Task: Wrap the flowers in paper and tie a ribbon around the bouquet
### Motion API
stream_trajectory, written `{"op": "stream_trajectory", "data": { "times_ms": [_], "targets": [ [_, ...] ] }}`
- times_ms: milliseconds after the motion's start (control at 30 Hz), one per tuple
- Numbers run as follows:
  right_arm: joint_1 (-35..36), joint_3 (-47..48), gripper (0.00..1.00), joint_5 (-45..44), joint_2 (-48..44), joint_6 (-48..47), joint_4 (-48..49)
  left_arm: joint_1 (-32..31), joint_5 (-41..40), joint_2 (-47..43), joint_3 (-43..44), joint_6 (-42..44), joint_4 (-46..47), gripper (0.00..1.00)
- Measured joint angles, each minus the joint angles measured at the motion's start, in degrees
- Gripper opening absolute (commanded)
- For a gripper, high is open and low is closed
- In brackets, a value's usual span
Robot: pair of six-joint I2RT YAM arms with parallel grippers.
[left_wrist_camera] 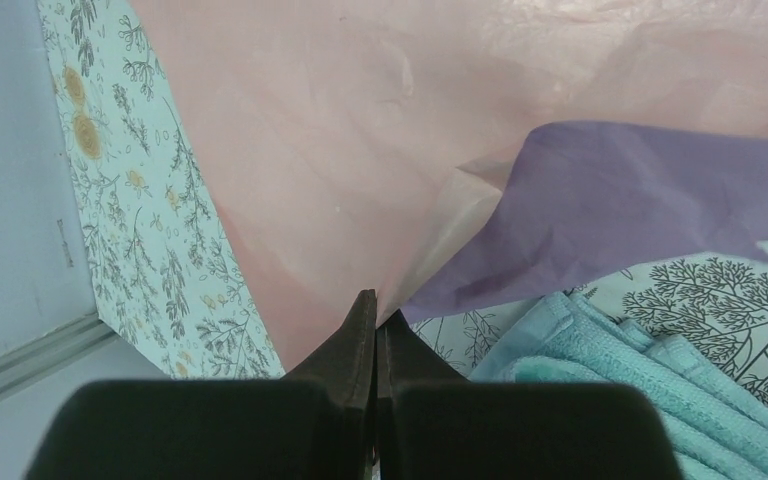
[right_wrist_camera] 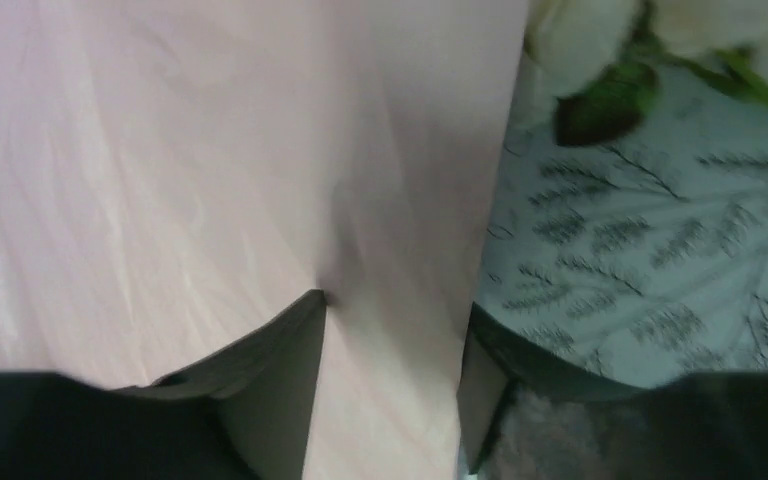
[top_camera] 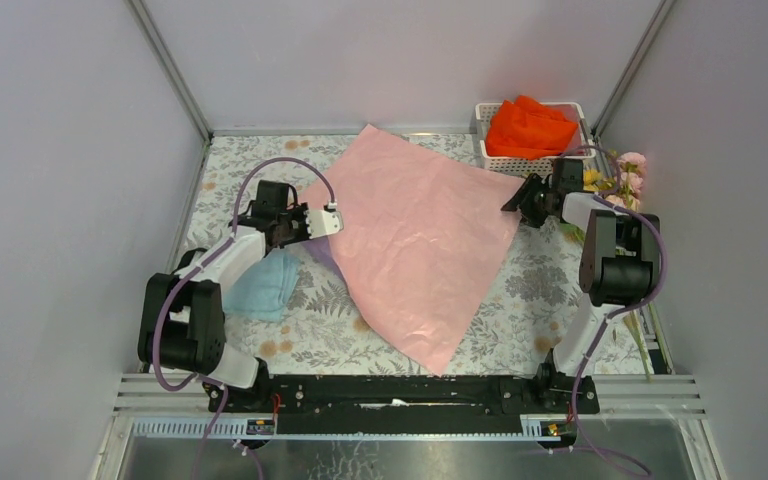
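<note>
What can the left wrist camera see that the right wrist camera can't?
Only the left wrist view shows the purple underside of the paper, the folded blue cloth, and the left gripper pinched shut on the paper's corner. Only the right wrist view shows a pale rose of the flowers with a green leaf, and the right gripper with fingers apart, the paper's edge seen between them. Both show the paper's pink face and the flower-patterned table cover.
</note>
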State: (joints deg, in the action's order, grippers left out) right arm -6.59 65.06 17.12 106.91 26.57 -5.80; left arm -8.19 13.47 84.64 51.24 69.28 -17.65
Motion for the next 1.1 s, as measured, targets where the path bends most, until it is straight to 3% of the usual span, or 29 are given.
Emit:
{"op": "stream_trajectory", "data": {
  "times_ms": [100,133,267,367,467,600,667,733,867,933,1100],
  "targets": [
    [0.0,1.29,0.06,3.74,2.97,-0.02,2.32,0.13,-0.28,0.0,0.0,0.09,0.02,0.0],
    [0.0,1.03,0.0,4.28,3.1,0.13,2.23,0.24,-0.39,0.02,0.0,0.09,0.07,0.0],
    [0.0,-1.29,0.0,4.13,1.25,0.44,2.84,0.85,-1.38,1.25,0.33,0.02,1.62,0.01],
    [0.0,-6.38,0.0,2.01,-5.07,0.7,3.32,1.33,-2.82,4.39,1.73,-0.48,3.93,0.07],
    [0.02,-11.56,0.0,0.24,-13.49,0.96,4.13,1.79,-3.78,6.67,3.54,-1.07,5.33,0.27],
    [0.11,-17.59,0.0,-1.53,-22.27,1.68,5.57,2.62,-5.22,6.78,4.2,-1.7,6.43,0.74],
    [0.33,-20.57,0.11,-2.19,-25.46,2.29,5.53,2.99,-6.01,6.69,4.22,-1.49,6.71,0.83],
    [0.79,-21.9,0.3,-2.64,-26.69,2.78,4.5,3.82,-6.69,6.43,4.28,-2.16,6.86,0.9],
    [1.36,-22.05,0.57,-4.15,-27.54,2.86,0.79,7.17,-8.94,5.29,5.57,-2.73,6.27,0.93],
    [1.36,-21.66,0.65,-6.01,-28.89,2.56,-1.6,9.64,-10.78,5.2,7.34,-2.78,5.77,0.94],
    [0.72,-15.91,0.72,-15.37,-32.3,-0.7,-6.8,15.93,-16.85,5.29,10.82,-4.28,4.79,0.94]
  ]
}}
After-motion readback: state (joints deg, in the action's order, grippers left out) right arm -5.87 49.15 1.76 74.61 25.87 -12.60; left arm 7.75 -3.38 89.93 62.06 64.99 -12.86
